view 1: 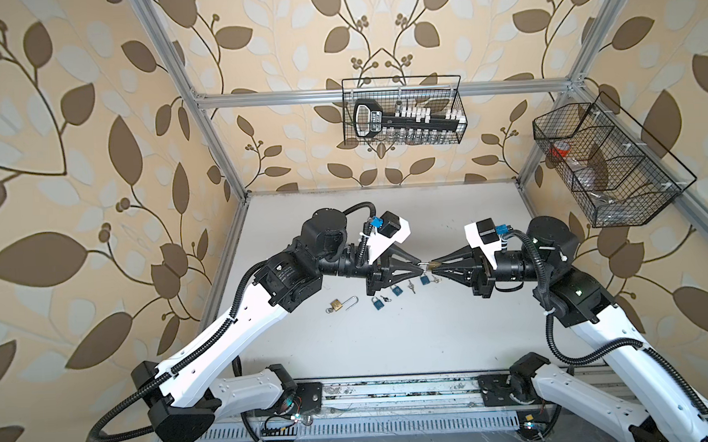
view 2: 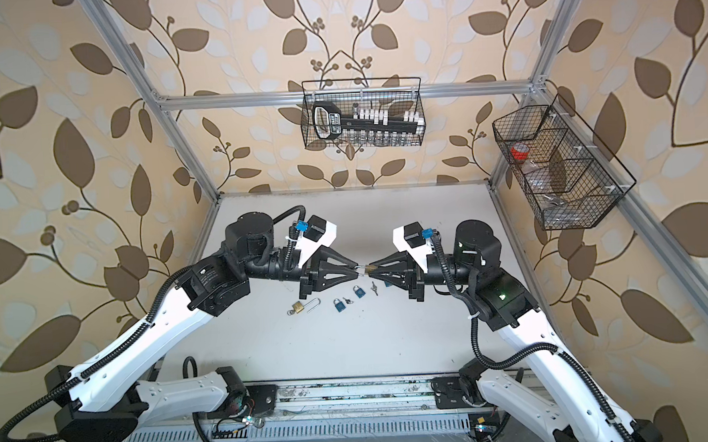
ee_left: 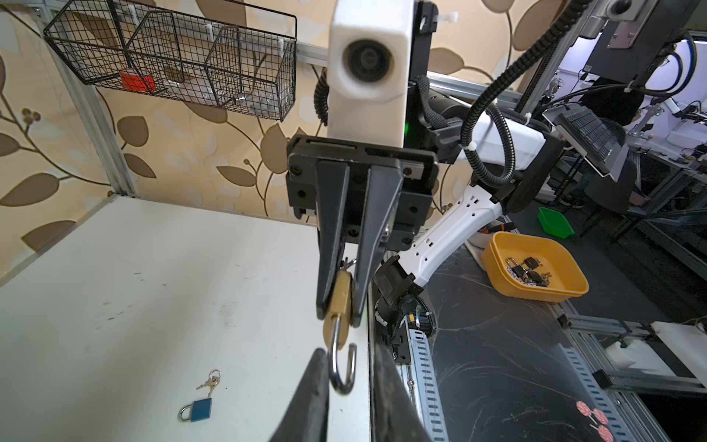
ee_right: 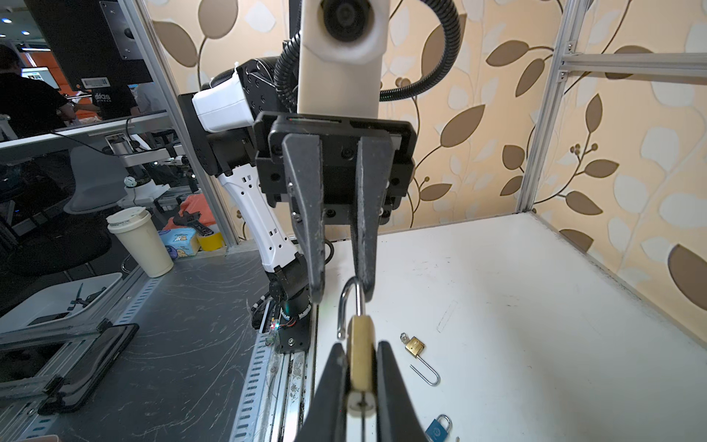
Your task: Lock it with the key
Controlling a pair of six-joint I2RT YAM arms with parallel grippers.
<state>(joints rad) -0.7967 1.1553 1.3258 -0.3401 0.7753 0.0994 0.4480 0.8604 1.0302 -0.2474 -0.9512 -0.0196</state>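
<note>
A brass padlock [view 1: 433, 264] [view 2: 370, 268] hangs in mid-air above the table, between the two arms. My right gripper [ee_right: 359, 346] [view 1: 433, 267] is shut on its brass body [ee_right: 359, 356]. Its steel shackle [ee_left: 342, 379] is swung open and points at my left gripper [ee_left: 348, 344] [view 1: 421, 266]. That gripper is open and straddles the shackle: one finger touches it, and there is a gap at the free end. Small keys [ee_left: 349, 263] stick out of the lock's bottom, between the right fingers.
On the white table [view 1: 392, 353] below lie a second brass padlock [view 1: 340, 304] with an open shackle, three blue padlocks [view 1: 376, 303] and loose keys [view 1: 410, 285]. Wire baskets hang on the back wall [view 1: 402, 111] and the right wall [view 1: 607, 163]. An orange tray [ee_left: 535, 268] of locks sits off the table.
</note>
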